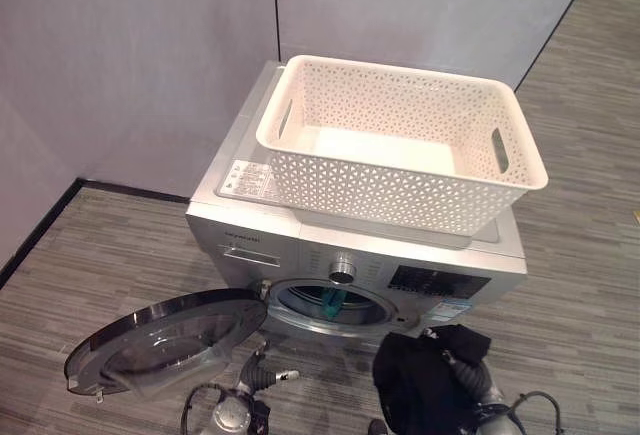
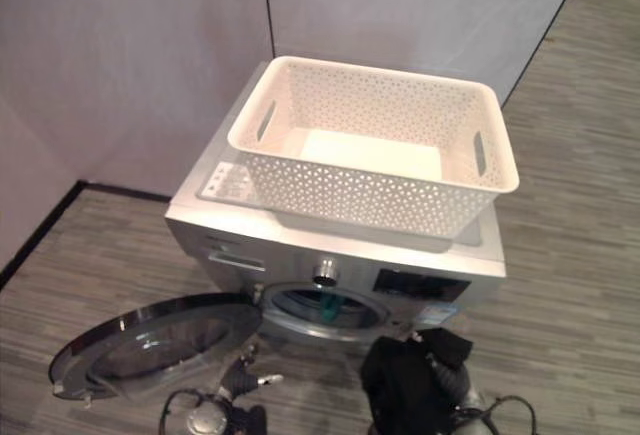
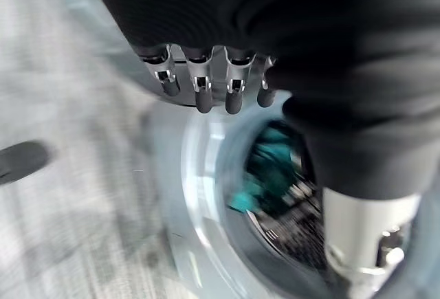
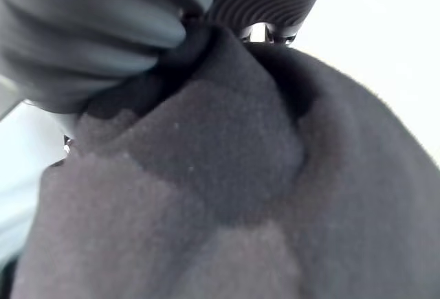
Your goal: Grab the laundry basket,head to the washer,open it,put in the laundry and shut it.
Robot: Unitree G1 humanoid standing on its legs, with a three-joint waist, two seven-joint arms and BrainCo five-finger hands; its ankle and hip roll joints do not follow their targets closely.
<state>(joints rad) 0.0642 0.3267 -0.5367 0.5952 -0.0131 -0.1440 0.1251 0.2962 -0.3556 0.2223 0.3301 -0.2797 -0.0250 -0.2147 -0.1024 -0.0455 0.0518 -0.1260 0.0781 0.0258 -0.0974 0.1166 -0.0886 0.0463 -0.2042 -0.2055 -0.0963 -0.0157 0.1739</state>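
- The bunched black cloth garment (image 1: 425,387) hangs from the right robot hand (image 4: 265,32), whose fingers are partly hidden in it, closed on the cloth.
- The silver washer's round opening (image 1: 335,305) lies just ahead and slightly left.
- The left robot hand (image 3: 206,86) hangs relaxed nearby.

Basket: a cream lattice laundry basket (image 1: 400,145) sits on top of the washer (image 1: 300,230) — nothing visible inside it, slot handles at both ends.
Washer: silver front-loader against a grey partition wall (image 1: 130,65), standing on striped grey floor (image 1: 110,255).
Door: the round glass door (image 1: 165,340) is swung wide open to the left, lying low beside the drum opening (image 1: 335,305).
Drum: something teal (image 1: 333,301) shows inside.
Right hand: the right hand (image 1: 450,347) is wrapped in a black garment (image 1: 425,380) just in front of the opening — its fingers are partly hidden in the cloth.
Left hand: the left hand (image 1: 268,376) shows low, below the door.
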